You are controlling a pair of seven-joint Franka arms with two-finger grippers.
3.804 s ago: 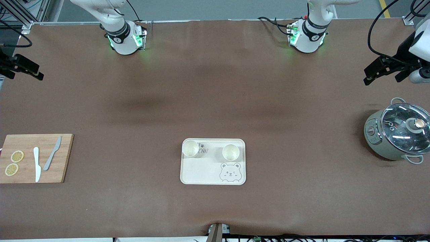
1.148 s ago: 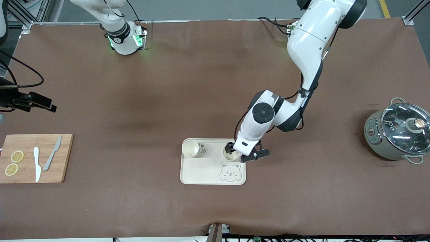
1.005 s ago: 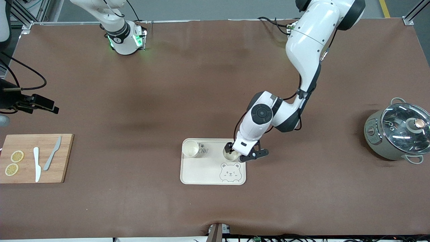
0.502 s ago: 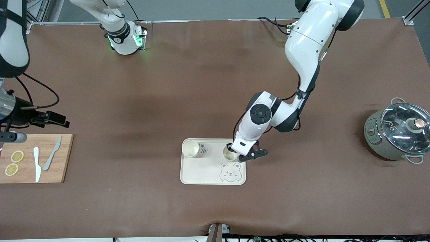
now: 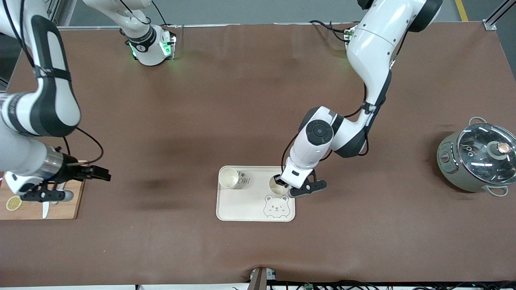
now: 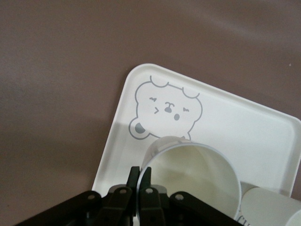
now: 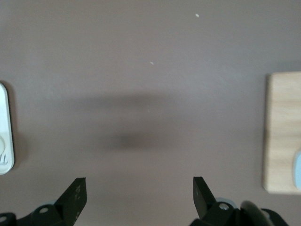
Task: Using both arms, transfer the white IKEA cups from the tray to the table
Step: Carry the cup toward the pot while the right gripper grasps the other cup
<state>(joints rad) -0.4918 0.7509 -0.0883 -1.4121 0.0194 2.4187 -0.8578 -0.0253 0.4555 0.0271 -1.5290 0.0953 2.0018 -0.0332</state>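
Observation:
Two white IKEA cups stand on the cream bear-printed tray (image 5: 246, 201). My left gripper (image 5: 283, 183) is shut on the rim of the cup (image 5: 275, 185) toward the left arm's end of the tray, one finger inside and one outside. The left wrist view shows this grip (image 6: 140, 176) on the cup (image 6: 197, 172), with the bear print beside it. The other cup (image 5: 228, 177) stands free at the tray's other end and shows in the left wrist view (image 6: 270, 209). My right gripper (image 5: 72, 184) is open and empty (image 7: 139, 200) over the table by the cutting board.
A bamboo cutting board (image 5: 60, 209) with lemon slices (image 5: 13, 203) and knives lies at the right arm's end; its edge shows in the right wrist view (image 7: 282, 132). A grey pot with a glass lid (image 5: 477, 159) stands at the left arm's end.
My right arm has swung in from the table's end to over the cutting board's edge. My left gripper has come down to the cup and closed on it.

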